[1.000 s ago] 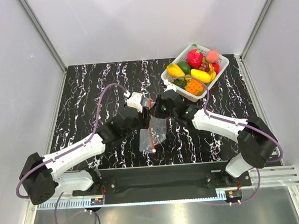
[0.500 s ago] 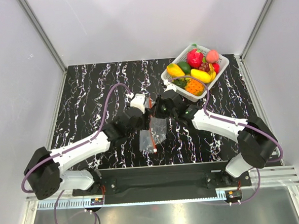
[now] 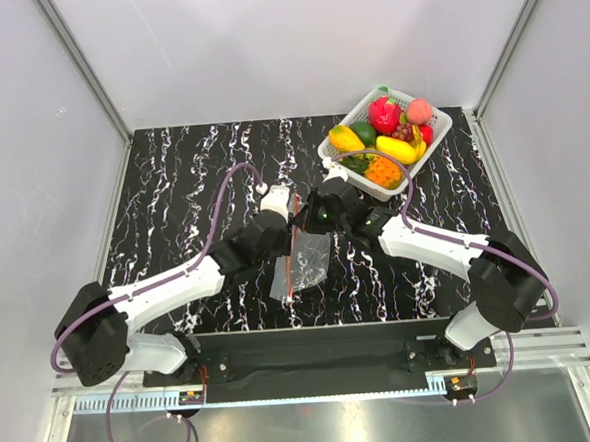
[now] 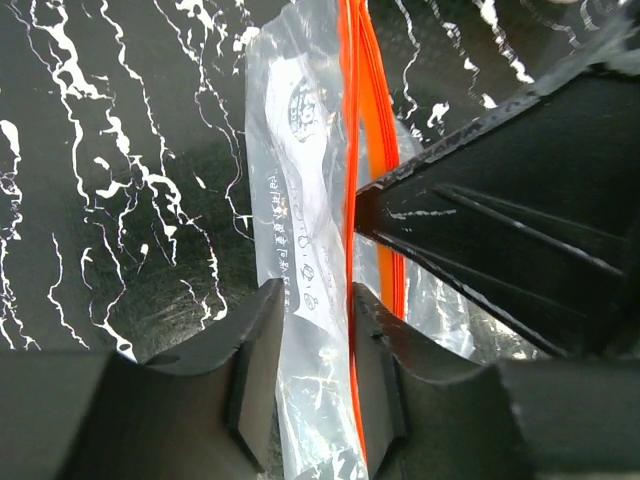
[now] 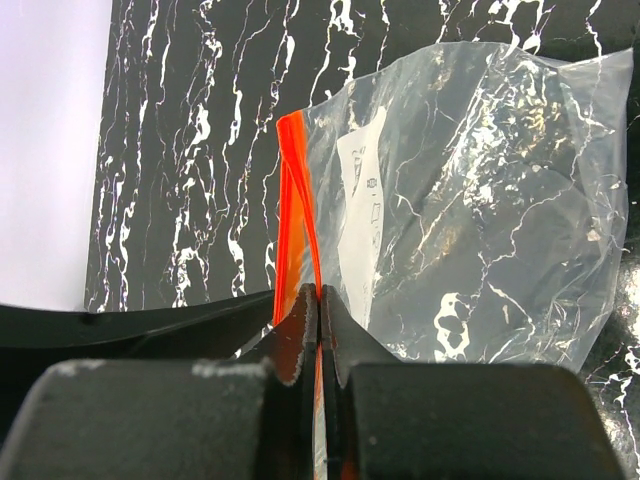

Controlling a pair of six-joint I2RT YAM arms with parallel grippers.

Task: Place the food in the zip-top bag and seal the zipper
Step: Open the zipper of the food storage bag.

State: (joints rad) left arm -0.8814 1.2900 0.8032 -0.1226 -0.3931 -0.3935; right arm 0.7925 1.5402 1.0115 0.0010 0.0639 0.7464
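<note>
The clear zip-top bag lies partly lifted at the table's middle, its red-orange zipper along its left edge. My right gripper is shut on one lip of the zipper, and the bag spreads out beyond it. My left gripper is open, its jaws standing either side of the bag's other lip, with the zipper against the right finger. In the top view the left gripper meets the right one at the bag's far end. The food sits in the basket.
The white slotted basket stands at the back right, piled with toy fruits and vegetables. Grey walls enclose the black marbled table on three sides. The right gripper's black finger fills the right of the left wrist view.
My left arm has come down a little until its jaws straddle the bag's mouth. The bag's near end has swung a little left. The right arm has held still.
</note>
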